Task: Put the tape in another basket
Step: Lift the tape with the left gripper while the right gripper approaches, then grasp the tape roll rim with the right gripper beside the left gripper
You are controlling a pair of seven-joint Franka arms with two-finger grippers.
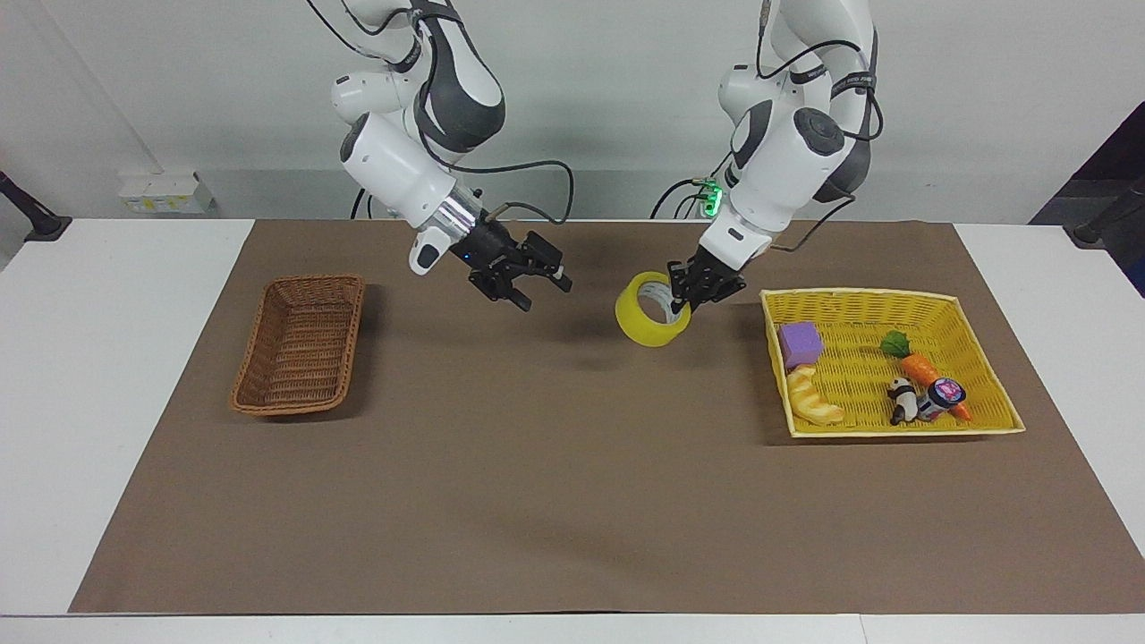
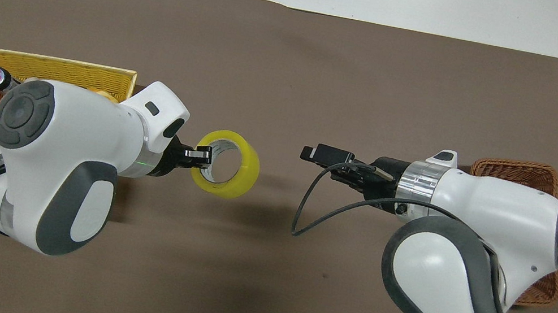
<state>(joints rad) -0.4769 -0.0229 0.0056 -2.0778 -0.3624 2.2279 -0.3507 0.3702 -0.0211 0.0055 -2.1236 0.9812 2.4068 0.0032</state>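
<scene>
The tape [image 1: 651, 324] is a yellow roll with a grey-white core, hanging in the air over the brown mat; it also shows in the overhead view [image 2: 247, 171]. My left gripper [image 1: 687, 298] is shut on its wall, one finger inside the core, also seen in the overhead view [image 2: 200, 157]. My right gripper [image 1: 543, 293] is open and empty in the air, facing the tape a short gap away, also in the overhead view [image 2: 320, 156]. The brown wicker basket [image 1: 313, 280] stands empty toward the right arm's end, partly hidden by the right arm in the overhead view [image 2: 517, 170].
The yellow mesh basket [image 1: 859, 293] stands toward the left arm's end and holds a purple cube [image 1: 800, 342], a croissant [image 1: 812, 399], a carrot [image 1: 920, 367], a toy panda [image 1: 901, 400] and a small jar [image 1: 945, 393]. A brown mat [image 1: 572, 501] covers the table.
</scene>
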